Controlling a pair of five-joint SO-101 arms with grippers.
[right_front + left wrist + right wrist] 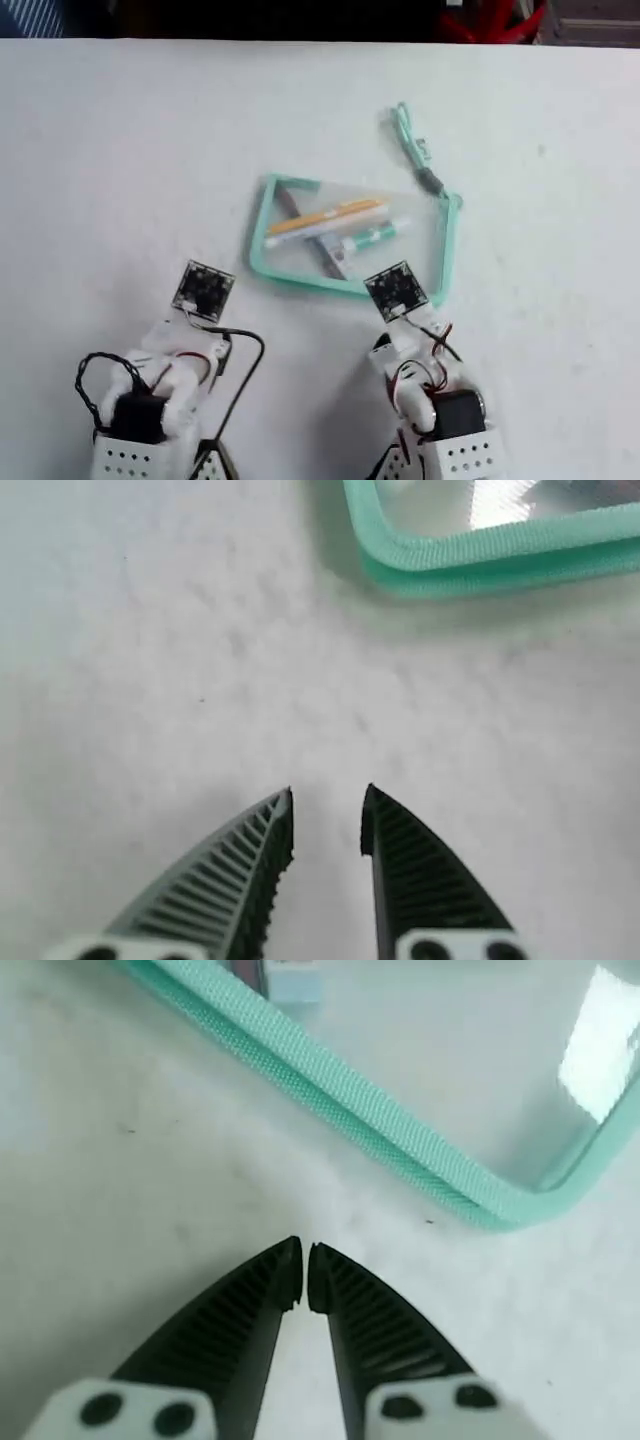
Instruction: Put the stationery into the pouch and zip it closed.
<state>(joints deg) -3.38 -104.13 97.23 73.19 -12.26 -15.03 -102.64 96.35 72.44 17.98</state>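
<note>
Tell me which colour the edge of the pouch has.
The pouch edge is mint green, seen best in the right wrist view.

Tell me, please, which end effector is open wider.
The left end effector: its jaws stand clearly apart, while those of the right end effector almost touch.

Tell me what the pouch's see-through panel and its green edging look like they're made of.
The pouch panel is probably thin clear plastic with a glossy finish: the stationery shows through it and it catches a bright glare. The edging is likely woven fabric tape, matte mint green: a fine ribbed weave is visible along it.
</note>
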